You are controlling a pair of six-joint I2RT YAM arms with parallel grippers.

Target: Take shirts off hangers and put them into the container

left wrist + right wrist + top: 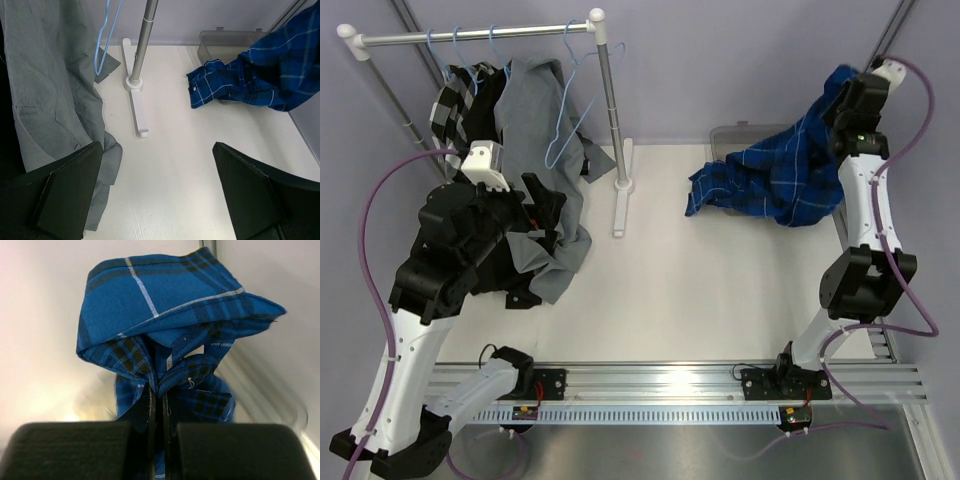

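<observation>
White tabletop, far right: the plaid shirt [775,180] droops over the container [220,42], with its top bunched in your right gripper [156,427], which is clamped on it. At left, your left gripper [157,165] is spread wide and empty, just beside the grey shirt [50,90] under the rail [470,38].

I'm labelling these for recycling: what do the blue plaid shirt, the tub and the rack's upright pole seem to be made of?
The blue plaid shirt: woven fabric, matte, perhaps cotton; it drapes in soft folds. The tub: clear greyish plastic, smooth; the surface behind shows through its wall. The upright pole: likely metal, silvery with a dull sheen, standing in a white, seemingly plastic foot.
</observation>
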